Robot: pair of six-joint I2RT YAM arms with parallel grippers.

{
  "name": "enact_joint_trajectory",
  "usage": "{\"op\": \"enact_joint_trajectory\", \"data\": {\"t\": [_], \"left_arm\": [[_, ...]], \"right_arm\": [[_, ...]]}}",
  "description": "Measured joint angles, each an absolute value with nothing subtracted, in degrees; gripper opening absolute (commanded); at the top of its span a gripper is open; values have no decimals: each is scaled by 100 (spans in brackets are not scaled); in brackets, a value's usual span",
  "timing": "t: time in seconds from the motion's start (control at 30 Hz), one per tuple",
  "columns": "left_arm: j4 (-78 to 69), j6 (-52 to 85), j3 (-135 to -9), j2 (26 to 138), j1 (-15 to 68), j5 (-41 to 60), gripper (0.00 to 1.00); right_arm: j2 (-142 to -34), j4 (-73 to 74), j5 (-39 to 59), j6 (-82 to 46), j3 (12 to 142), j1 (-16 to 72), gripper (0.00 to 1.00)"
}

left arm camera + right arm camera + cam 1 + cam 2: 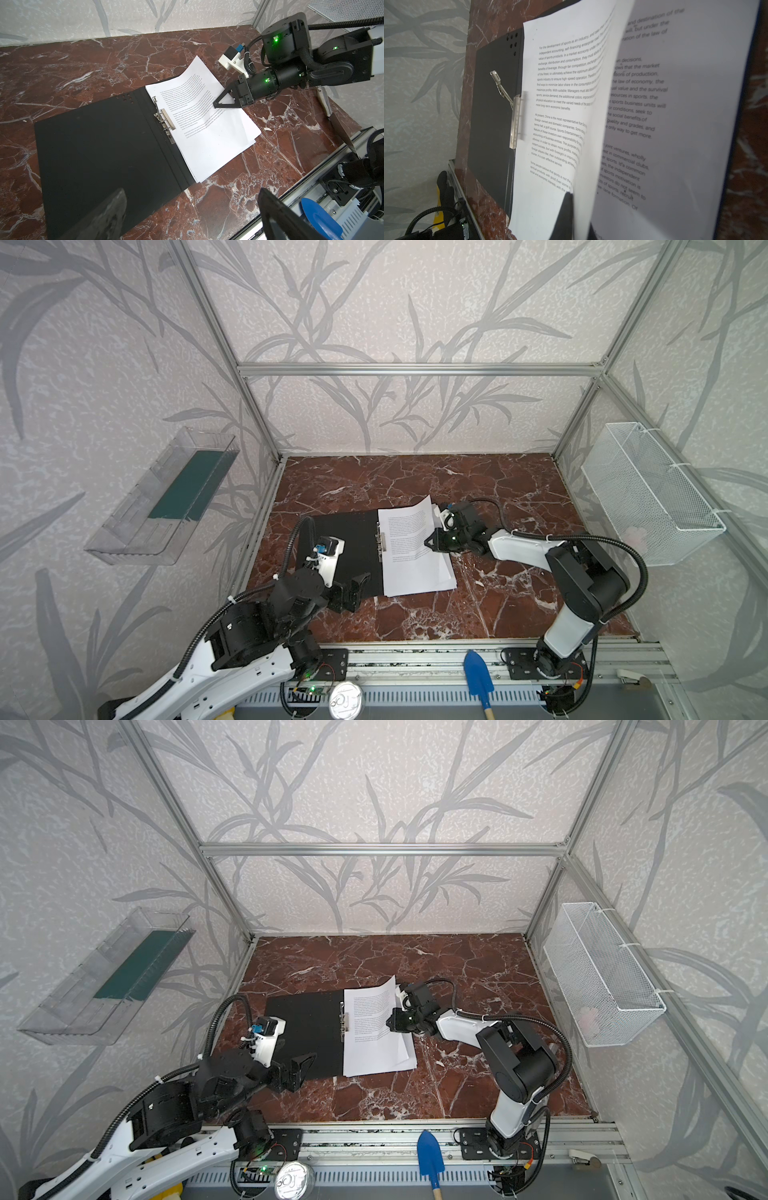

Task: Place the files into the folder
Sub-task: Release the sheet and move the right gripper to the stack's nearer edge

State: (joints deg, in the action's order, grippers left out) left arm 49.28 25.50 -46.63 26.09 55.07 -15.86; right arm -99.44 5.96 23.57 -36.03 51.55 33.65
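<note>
The black folder [353, 543] [307, 1027] lies open and flat on the marble table, with its metal spine clip [164, 122] [516, 122] raised. The files [415, 564] [374, 1048] [216, 145], white printed sheets, lie stacked on the folder's right half. Their far right corner curls upward. My right gripper [430, 541] [390, 1021] [216, 105] [580, 209] is shut on the right edge of the top sheet [550, 104], lifting it off the sheet below. My left gripper [357, 589] [303, 1065] [191, 199] hangs open above the folder's near edge, holding nothing.
A white wire basket [648, 493] hangs on the right wall. A clear tray holding a dark green panel [166, 497] hangs on the left wall. A blue trowel [478, 676] and a tin can [345, 699] lie on the front rail.
</note>
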Motion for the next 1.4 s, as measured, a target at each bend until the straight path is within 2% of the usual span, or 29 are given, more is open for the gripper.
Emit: {"op": "enact_joint_trajectory", "data": {"t": [0.23,0.33,0.43,0.5,0.57,0.73,0.9,1.03,1.4], "left_arm": [[4928,2550,-4663,2609,5507,-1581,99],[4928,2550,-4663,2609,5507,-1577,99],[4928,2550,-4663,2609,5507,-1573,99],[4928,2550,-4663,2609,5507,-1559,99],[4928,2550,-4663,2609,5507,-1542,99],[4928,2550,-4663,2609,5507,-1533,99],[4928,2552,-4663,2609,5507,-1535,99],[4928,2552,-4663,2609,5507,-1535,99],[4928,2552,-4663,2576,5507,-1535,99]], "right_arm": [[-9806,301,2067,-3452,5146,3369,57],[-9288,-176,1557,-3212,5094,3387,66],[-8556,-646,1017,-2915,5087,3487,65],[-8138,-939,735,-2766,5087,3656,57],[-7800,-1085,620,-2733,5019,3894,55],[-7439,-1284,290,-2985,4491,4906,49],[-7535,-1326,-154,-3717,3817,6141,49],[-7907,-1293,-613,-4346,3747,6932,49],[-8973,-899,-1138,-5122,4165,7196,49]]}}
